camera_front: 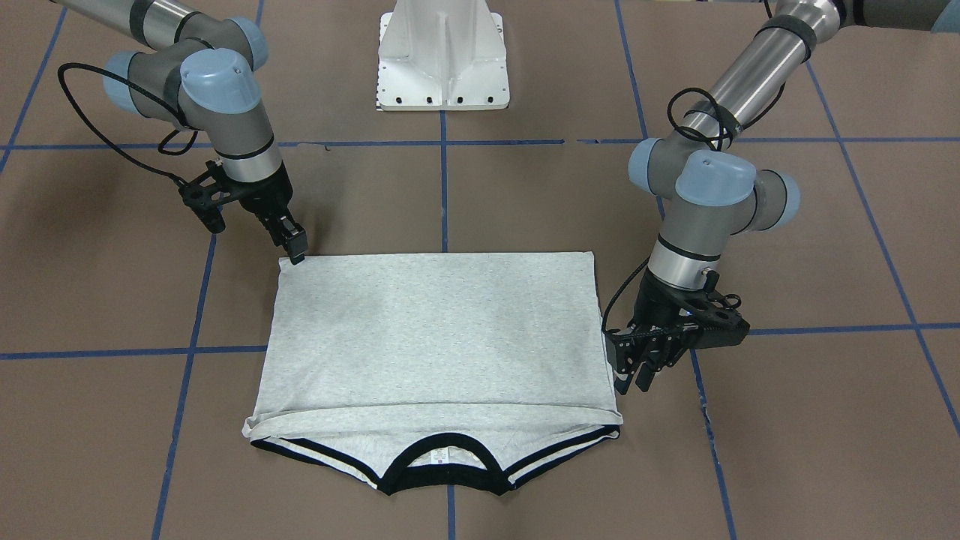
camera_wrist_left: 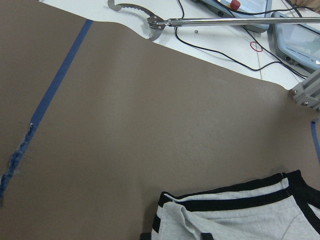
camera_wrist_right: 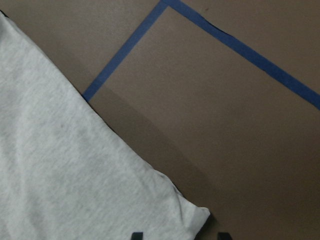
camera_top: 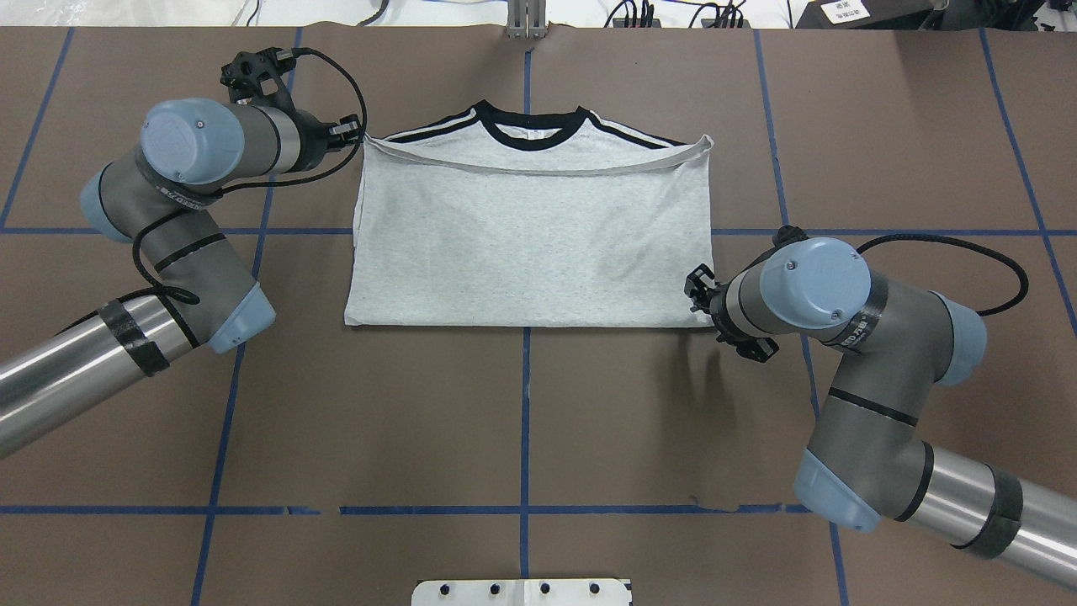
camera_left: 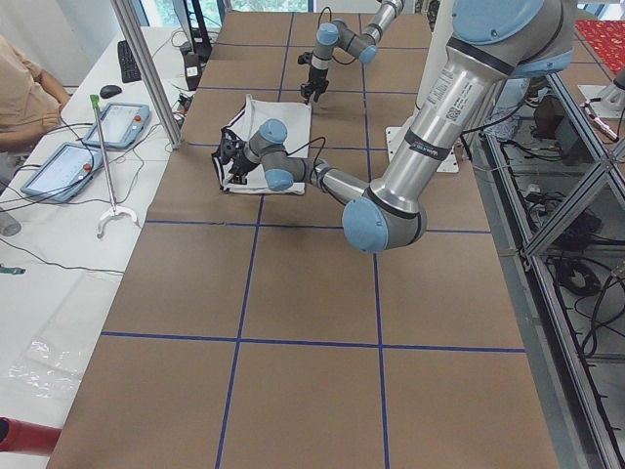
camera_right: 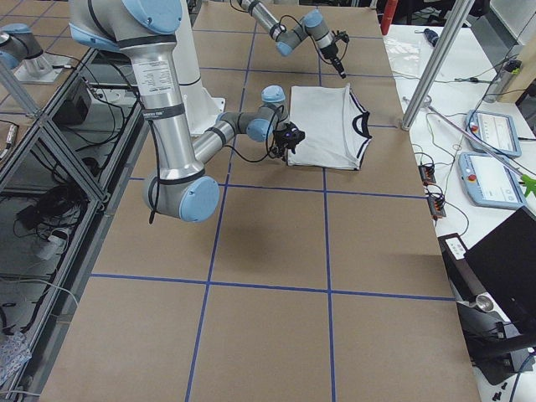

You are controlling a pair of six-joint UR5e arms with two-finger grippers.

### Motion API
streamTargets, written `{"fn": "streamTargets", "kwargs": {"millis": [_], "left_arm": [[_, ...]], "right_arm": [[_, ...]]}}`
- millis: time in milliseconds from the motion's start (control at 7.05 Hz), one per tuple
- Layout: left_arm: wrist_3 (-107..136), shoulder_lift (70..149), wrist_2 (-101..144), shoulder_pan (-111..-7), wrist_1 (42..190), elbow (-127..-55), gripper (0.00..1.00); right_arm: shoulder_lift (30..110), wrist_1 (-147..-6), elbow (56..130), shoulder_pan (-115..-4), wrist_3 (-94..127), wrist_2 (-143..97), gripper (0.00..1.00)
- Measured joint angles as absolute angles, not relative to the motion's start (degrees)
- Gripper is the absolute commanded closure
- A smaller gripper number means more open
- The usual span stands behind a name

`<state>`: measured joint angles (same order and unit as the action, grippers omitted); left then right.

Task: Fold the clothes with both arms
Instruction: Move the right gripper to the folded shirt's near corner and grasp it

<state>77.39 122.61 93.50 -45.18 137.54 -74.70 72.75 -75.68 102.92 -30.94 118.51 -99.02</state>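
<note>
Right end effector: spread, straddling upper-left corner of halved grey T-shirt, flat at middle of worktop. Left end effector: beside shirt's right edge, partly open. Likely between folds; next, pinching corners for crossways fold.

the table is covered with brown paper, divided in large squares by blue tape lines. a white metal pedestal stands on it. along the opposite side runs a white bench with two control tablets, a keyboard and loose cables. an aluminium post rises between bench and table.
</note>
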Motion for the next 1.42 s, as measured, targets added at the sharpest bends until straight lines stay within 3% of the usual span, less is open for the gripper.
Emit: {"fn": "streamTargets", "kwargs": {"millis": [142,567,851,1418], "left_arm": [[77.46,122.61,93.46,-45.18,137.49,-74.71,0.56],[77.60,122.61,93.33,-45.18,137.38,-74.91,0.56],[77.61,122.25,93.26,-45.18,137.30,-74.99,0.56],[77.61,122.05,93.25,-45.18,137.29,-75.14,0.56]], "right_arm": [[72.49,-75.68,102.13,-30.62,118.48,-99.02,0.42],[72.17,-75.67,101.12,-30.49,118.23,-98.70,0.59],[72.16,-75.67,101.01,-30.68,118.08,-98.17,1.00],[72.05,-75.65,101.10,-31.80,117.84,-98.01,1.00]]}}
